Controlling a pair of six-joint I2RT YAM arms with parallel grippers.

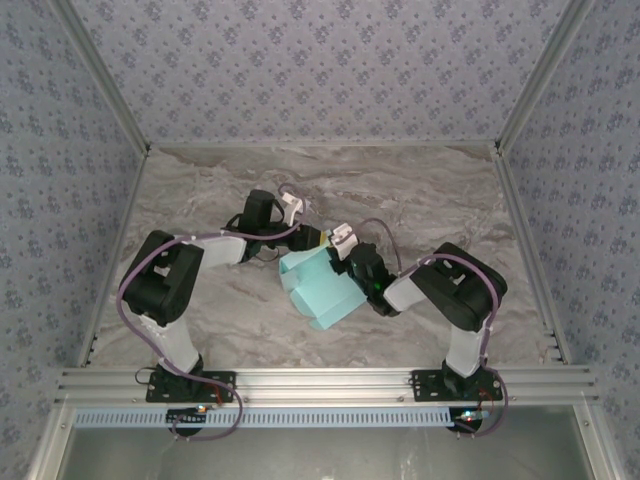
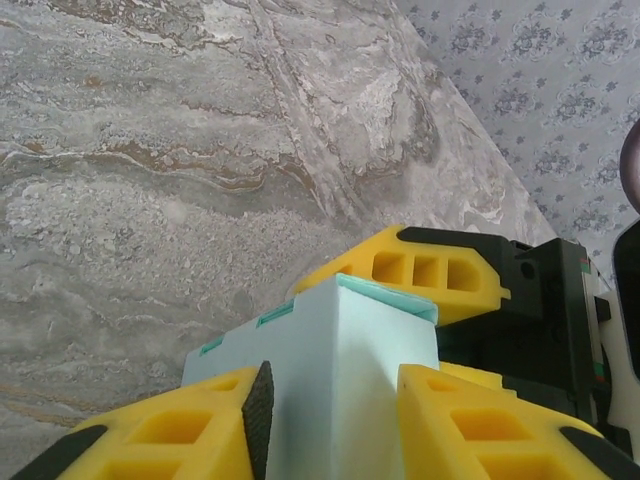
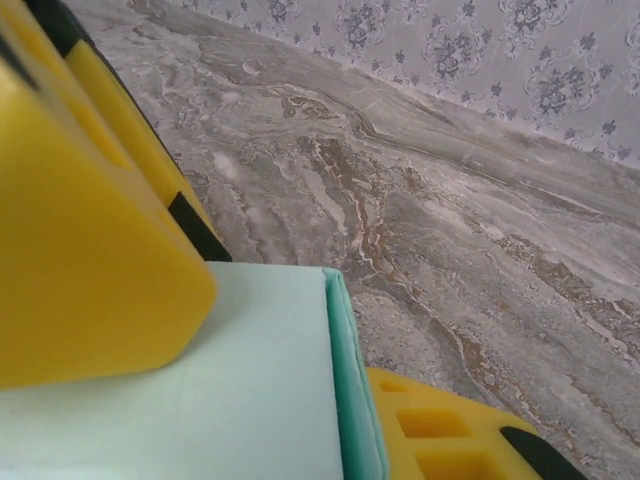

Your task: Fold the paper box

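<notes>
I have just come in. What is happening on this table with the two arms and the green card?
Two robot arms are folding a mint paper box in the middle of the marble table. The left gripper has the box between its yellow fingers, one on each side. The right gripper pinches an edge of the card from the opposite side, one finger above and one below. The box looks partly formed, with some walls already up.
</notes>
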